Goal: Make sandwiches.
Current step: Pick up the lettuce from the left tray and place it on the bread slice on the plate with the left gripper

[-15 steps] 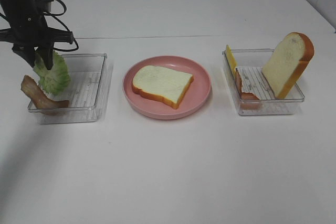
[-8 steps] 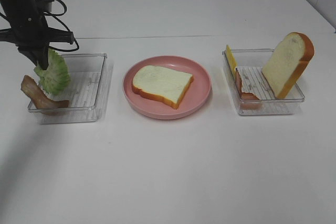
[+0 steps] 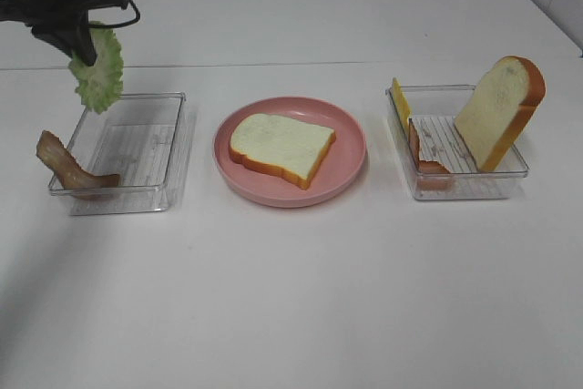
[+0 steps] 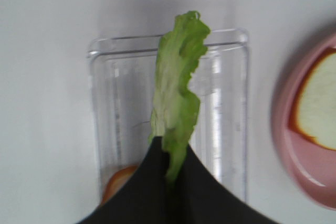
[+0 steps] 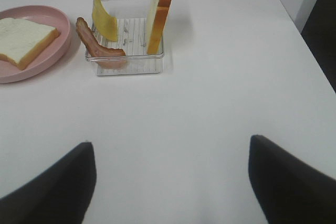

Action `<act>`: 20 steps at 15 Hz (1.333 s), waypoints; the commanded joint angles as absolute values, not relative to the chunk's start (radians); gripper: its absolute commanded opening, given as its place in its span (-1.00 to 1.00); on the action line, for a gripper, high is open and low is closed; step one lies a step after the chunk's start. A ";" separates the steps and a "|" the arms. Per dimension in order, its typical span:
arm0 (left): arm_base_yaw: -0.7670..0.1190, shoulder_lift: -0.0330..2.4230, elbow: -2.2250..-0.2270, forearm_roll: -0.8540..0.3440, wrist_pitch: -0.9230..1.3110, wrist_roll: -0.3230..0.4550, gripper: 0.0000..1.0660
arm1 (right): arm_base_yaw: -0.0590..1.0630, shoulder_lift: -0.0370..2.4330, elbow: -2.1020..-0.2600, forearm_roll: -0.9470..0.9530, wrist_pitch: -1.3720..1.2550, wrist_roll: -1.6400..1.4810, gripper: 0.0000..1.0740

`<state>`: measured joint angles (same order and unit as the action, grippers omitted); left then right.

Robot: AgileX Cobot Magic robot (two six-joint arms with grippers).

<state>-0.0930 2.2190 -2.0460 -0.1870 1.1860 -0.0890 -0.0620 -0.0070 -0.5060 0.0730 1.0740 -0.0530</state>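
Note:
My left gripper (image 3: 82,48) is shut on a green lettuce leaf (image 3: 99,75), which hangs in the air above the far end of the left clear container (image 3: 176,148). In the left wrist view the lettuce leaf (image 4: 177,103) dangles from the closed left gripper (image 4: 170,162) over that container (image 4: 231,103). One white bread slice (image 3: 281,146) lies flat on the pink plate (image 3: 290,198). A second bread slice (image 3: 501,111) leans upright in the right container (image 3: 465,190) beside a yellow cheese slice (image 3: 400,103) and a bacon strip (image 3: 426,161). My right gripper (image 5: 173,182) is open above bare table, well short of that container (image 5: 126,69).
Another bacon strip (image 3: 66,167) hangs over the left container's near-left corner. The plate stands between the two containers. A white table (image 3: 291,298) stretches in front of all three, and its right edge (image 5: 310,51) shows in the right wrist view.
The left gripper closed on the lettuce leaf and lifted it up out of the left container. The right arm has not moved.

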 commanded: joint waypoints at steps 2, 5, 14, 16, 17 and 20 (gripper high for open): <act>-0.099 2.202 -2.049 -0.504 1.124 0.033 -1.00 | -0.069 -0.012 -0.505 0.070 1.061 -0.062 0.41; -0.143 2.232 -2.045 -0.737 1.063 0.139 -1.00 | -0.069 -0.012 -0.505 0.070 1.061 -0.062 0.41; -0.347 2.388 -2.045 -0.920 0.966 0.186 -1.00 | -0.069 -0.013 -0.505 0.073 1.061 -0.062 0.41; -0.380 2.437 -2.045 -0.953 0.946 0.206 -1.00 | -0.069 -0.013 -0.505 0.073 1.061 -0.062 0.41; -0.386 2.452 -2.045 -0.955 0.946 0.206 -1.00 | -0.069 -0.013 -0.505 0.073 1.061 -0.062 0.41; -0.383 2.468 -2.045 -0.915 0.955 0.196 -1.00 | -0.069 -0.013 -0.505 0.073 1.061 -0.062 0.41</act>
<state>-0.3790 2.4700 -2.0460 -0.9000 0.9580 0.1960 -0.0620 -0.0070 -0.5060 0.0740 1.0740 -0.0530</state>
